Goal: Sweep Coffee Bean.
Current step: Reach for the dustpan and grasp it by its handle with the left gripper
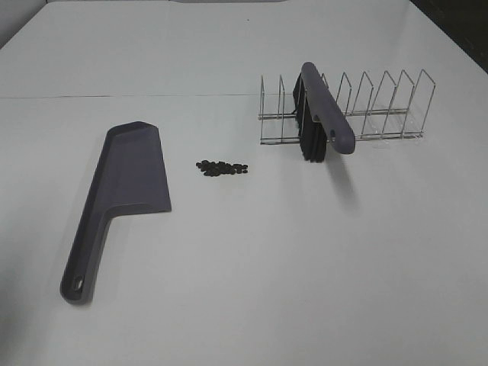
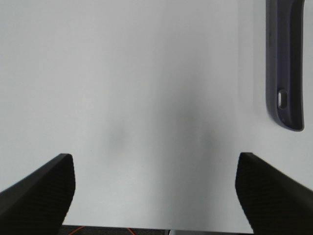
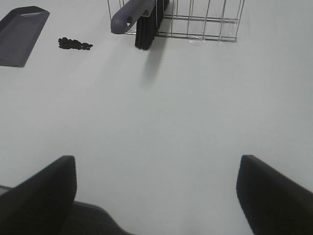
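Note:
A small cluster of dark coffee beans (image 1: 222, 167) lies on the white table, just right of the grey-purple dustpan (image 1: 126, 187), which lies flat with its handle toward the front. The brush (image 1: 326, 116) with black bristles leans in the wire rack (image 1: 347, 107) at the right. Neither arm shows in the high view. My left gripper (image 2: 155, 196) stands open over bare table, with the dustpan handle (image 2: 284, 63) off to one side. My right gripper (image 3: 156, 196) is open too, well short of the beans (image 3: 74, 44), brush (image 3: 137, 19) and dustpan (image 3: 22, 34).
The wire rack (image 3: 205, 22) has several empty slots beside the brush. A seam runs across the table (image 1: 114, 97) behind the dustpan. The table's front edge shows under both grippers.

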Action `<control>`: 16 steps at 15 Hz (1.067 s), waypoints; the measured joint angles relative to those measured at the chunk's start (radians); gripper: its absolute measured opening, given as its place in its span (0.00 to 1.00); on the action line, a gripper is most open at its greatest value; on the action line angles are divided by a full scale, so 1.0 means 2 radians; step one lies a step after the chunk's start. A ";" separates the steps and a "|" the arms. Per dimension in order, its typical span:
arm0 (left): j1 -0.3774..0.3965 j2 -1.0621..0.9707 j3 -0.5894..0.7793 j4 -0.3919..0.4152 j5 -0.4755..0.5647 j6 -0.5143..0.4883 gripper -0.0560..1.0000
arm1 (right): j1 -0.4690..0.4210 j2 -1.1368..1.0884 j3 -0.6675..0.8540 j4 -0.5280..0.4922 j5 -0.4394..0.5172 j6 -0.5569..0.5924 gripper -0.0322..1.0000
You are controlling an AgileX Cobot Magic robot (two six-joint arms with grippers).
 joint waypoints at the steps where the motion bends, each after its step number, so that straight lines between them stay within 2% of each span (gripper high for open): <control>1: 0.000 0.009 0.000 -0.003 -0.008 0.000 0.82 | 0.000 0.000 0.000 0.000 0.000 0.001 0.76; 3: 0.000 0.046 -0.004 -0.011 -0.033 0.000 0.82 | 0.000 0.000 0.000 0.000 0.000 0.001 0.76; 7: 0.000 0.110 -0.053 -0.018 -0.034 0.000 0.81 | 0.000 0.000 0.000 0.000 0.000 0.005 0.76; 11: -0.001 0.187 -0.141 -0.078 -0.034 -0.001 0.80 | 0.000 0.000 0.000 0.000 0.000 0.008 0.75; 13: -0.023 0.220 -0.169 -0.102 -0.024 -0.001 0.80 | 0.000 0.000 0.000 0.000 0.000 0.008 0.75; 16: -0.094 0.269 -0.192 -0.117 -0.013 -0.026 0.80 | 0.000 0.000 0.000 0.000 0.000 0.008 0.75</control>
